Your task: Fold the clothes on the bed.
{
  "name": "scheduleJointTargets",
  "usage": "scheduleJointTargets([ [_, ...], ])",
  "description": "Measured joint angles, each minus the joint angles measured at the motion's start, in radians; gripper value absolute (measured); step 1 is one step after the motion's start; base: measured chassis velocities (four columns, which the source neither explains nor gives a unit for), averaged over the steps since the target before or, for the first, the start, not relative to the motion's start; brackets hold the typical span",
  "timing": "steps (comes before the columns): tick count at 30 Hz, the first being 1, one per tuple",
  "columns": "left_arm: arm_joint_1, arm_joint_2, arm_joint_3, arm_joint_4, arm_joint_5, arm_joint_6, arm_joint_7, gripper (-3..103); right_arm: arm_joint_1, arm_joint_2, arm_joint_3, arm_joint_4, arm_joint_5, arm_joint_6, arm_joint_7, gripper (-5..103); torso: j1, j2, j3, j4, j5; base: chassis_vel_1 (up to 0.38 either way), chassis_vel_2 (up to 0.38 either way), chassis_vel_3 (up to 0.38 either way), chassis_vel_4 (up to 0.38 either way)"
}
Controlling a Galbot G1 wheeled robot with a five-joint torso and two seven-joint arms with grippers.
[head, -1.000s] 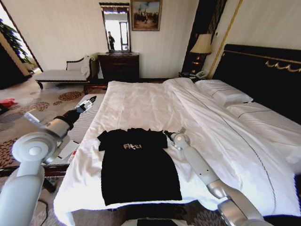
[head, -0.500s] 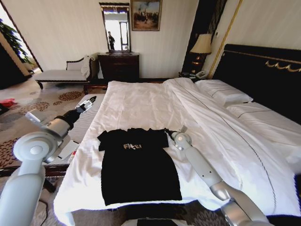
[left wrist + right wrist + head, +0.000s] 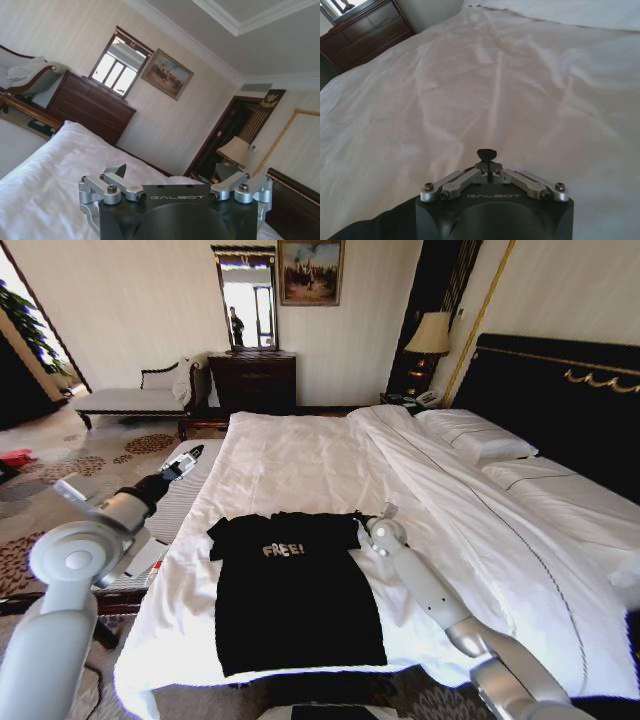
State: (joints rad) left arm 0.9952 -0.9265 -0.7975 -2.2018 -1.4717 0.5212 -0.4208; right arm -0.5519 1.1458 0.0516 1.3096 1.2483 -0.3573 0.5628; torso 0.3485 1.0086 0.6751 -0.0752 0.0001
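The clothes are one black T-shirt (image 3: 290, 600) with white "FREE!" lettering, lying flat on its back near the foot of the white bed (image 3: 300, 450). My right gripper (image 3: 364, 523) is at the shirt's right sleeve, low on the sheet. In the right wrist view its fingers (image 3: 486, 155) are pressed together with a small black lump at the tip, and black cloth (image 3: 355, 231) shows beside the gripper body. My left gripper (image 3: 192, 455) hangs in the air off the bed's left side, away from the shirt. In the left wrist view the left gripper (image 3: 172, 172) is open with nothing in it.
White pillows (image 3: 475, 435) and a black headboard (image 3: 560, 390) lie along the right. A striped bench (image 3: 180, 505) stands by the bed's left edge. Against the far wall are a chaise (image 3: 130, 395), a dark dresser (image 3: 255, 380) and a lamp (image 3: 430, 335).
My right gripper has shifted slightly to the right at the sleeve. The shirt's chest has pulled smoother, so the lettering now reads clearly. The left arm has not moved.
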Motion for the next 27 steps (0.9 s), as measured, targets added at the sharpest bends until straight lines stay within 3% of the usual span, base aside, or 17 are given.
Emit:
scheduleJointTargets([
  [13,0.003,-0.013,0.003,-0.004,0.006,0.0,0.0,100,-0.001,-0.067,0.009,0.068,0.016,-0.017,0.019,0,0.0,0.0,0.0,-0.0001,0.0,0.0,0.0,0.0,0.0],
  [23,0.013,-0.017,-0.001,-0.014,0.009,0.0,0.0,100,-0.012,-0.087,0.005,0.056,-0.029,-0.041,0.059,-1,0.0,0.0,0.0,0.0,0.0,0.0,0.0,0.0,0.0],
  [26,0.017,-0.02,0.0,-0.019,0.013,0.0,0.0,100,-0.014,-0.086,0.002,0.052,-0.052,-0.062,0.114,15,0.0,0.0,0.0,-0.0001,-0.0001,0.0,0.0,0.0,0.0],
  [27,0.017,-0.02,0.0,-0.019,0.013,0.0,0.0,100,-0.014,-0.086,0.002,0.052,-0.052,-0.062,0.114,15,0.0,0.0,0.0,-0.0001,-0.0001,0.0,0.0,0.0,0.0],
])
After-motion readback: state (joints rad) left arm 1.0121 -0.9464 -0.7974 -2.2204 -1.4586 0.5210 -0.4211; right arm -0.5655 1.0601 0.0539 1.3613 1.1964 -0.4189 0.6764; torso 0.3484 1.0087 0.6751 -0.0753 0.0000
